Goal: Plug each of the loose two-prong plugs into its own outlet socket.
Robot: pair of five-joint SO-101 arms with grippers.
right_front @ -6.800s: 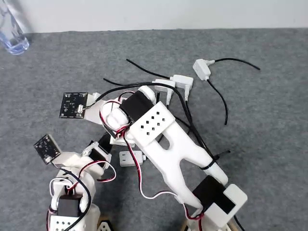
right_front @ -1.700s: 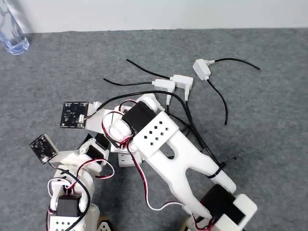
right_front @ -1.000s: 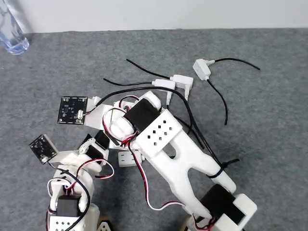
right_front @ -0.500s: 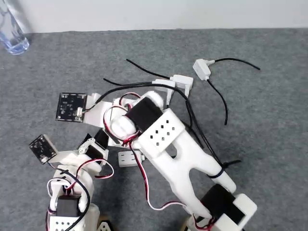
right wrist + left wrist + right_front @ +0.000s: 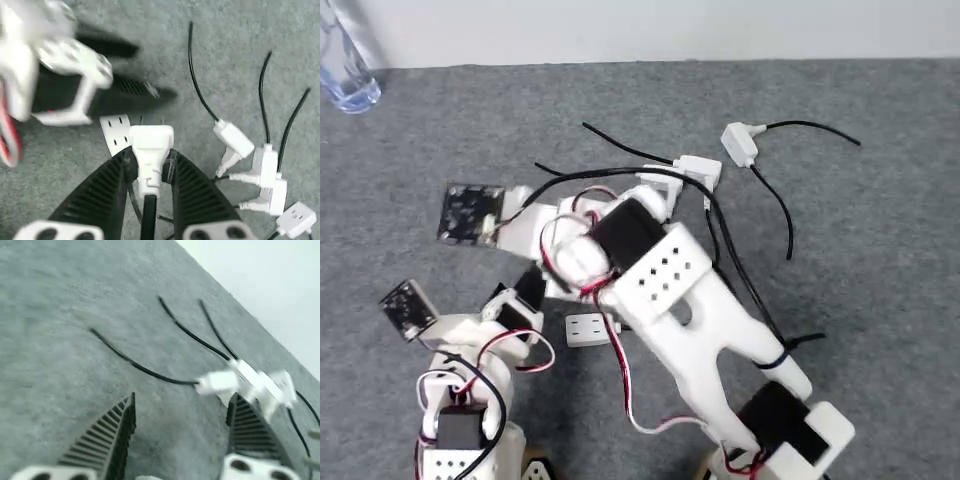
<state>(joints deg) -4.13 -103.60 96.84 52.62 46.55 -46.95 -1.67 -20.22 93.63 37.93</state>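
From above, one outlet socket (image 5: 588, 328) lies at seven o'clock of the mat's (image 5: 880, 300) middle, and three sockets with plugs (image 5: 698, 170) in them sit between twelve and two. In the left wrist view, the left gripper (image 5: 180, 435) stands part open above the mat, with a cluster of joined plugs and sockets just ahead. In the right wrist view, the right gripper (image 5: 150, 157) pinches one held plug (image 5: 150, 137), just beside the socket.

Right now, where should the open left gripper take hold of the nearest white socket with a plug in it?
Grip the socket across its white body, coming down from above with the left gripper. It lies flat on the carpet, its black cable trailing from one end, with a plug joined to its side.
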